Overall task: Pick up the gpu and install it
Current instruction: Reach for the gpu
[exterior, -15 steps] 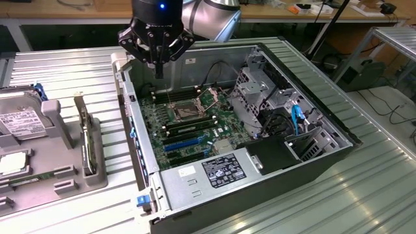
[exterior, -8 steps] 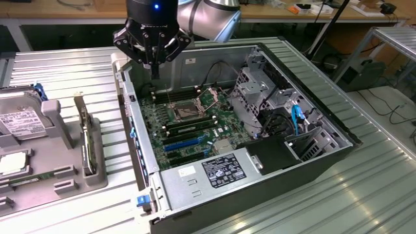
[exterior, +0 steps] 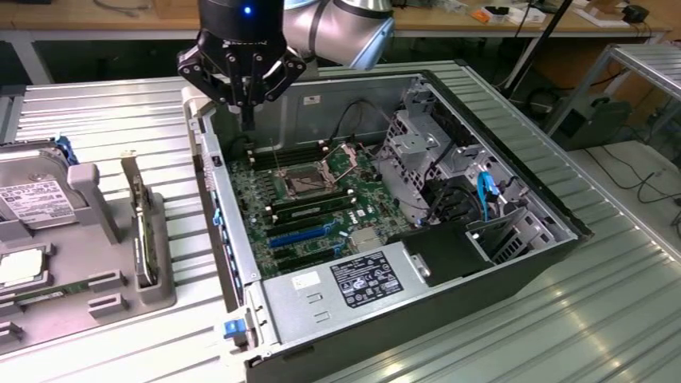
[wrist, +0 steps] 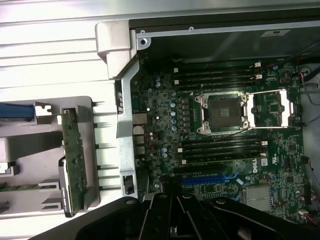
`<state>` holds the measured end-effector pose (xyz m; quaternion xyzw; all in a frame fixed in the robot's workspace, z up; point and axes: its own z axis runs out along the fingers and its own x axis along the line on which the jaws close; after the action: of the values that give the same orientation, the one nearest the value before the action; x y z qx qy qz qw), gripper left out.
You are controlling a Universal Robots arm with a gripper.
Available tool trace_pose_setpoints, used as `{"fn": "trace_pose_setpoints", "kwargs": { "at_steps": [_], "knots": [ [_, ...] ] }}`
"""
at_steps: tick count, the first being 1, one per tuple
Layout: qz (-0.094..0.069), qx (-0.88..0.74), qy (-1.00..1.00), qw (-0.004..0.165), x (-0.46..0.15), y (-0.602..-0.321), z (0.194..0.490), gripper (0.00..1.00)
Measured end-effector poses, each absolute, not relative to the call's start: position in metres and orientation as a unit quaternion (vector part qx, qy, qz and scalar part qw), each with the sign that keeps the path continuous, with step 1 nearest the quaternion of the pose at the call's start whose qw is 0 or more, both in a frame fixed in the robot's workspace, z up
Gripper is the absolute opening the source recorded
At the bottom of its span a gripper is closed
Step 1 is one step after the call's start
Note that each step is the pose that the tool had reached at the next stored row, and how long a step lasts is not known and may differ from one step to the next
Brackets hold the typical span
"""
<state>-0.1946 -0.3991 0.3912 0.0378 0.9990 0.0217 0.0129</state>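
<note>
The gpu [exterior: 140,235] stands on its edge in a slot of the grey holder [exterior: 101,239] at the exterior view's left, outside the computer case. In the wrist view the gpu [wrist: 75,157] shows its greenish-brown board edge. My gripper [exterior: 247,118] hangs above the far corner of the open case [exterior: 319,307], over the motherboard [exterior: 319,203], well apart from the gpu. Its fingers are shut together, pointing down, with nothing between them. In the wrist view the gripper [wrist: 175,222] is a dark shape over the blue card slot [wrist: 205,177].
A silver hard drive [exterior: 32,195] with a white label and a green memory stick [exterior: 43,294] sit in the same holder. Inside the case are the CPU socket [wrist: 222,111], memory slots [wrist: 220,150], a power supply [exterior: 356,279] and drive cages [exterior: 426,152]. The ribbed metal table [exterior: 532,335] surrounds it.
</note>
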Motion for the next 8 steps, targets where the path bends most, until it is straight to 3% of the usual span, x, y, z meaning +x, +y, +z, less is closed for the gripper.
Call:
{"fn": "trace_pose_setpoints", "kwargs": {
  "at_steps": [8],
  "knots": [
    [0.022,0.038,0.999,0.013,-0.1952,-0.3991,0.3912,0.11]
  ]
}}
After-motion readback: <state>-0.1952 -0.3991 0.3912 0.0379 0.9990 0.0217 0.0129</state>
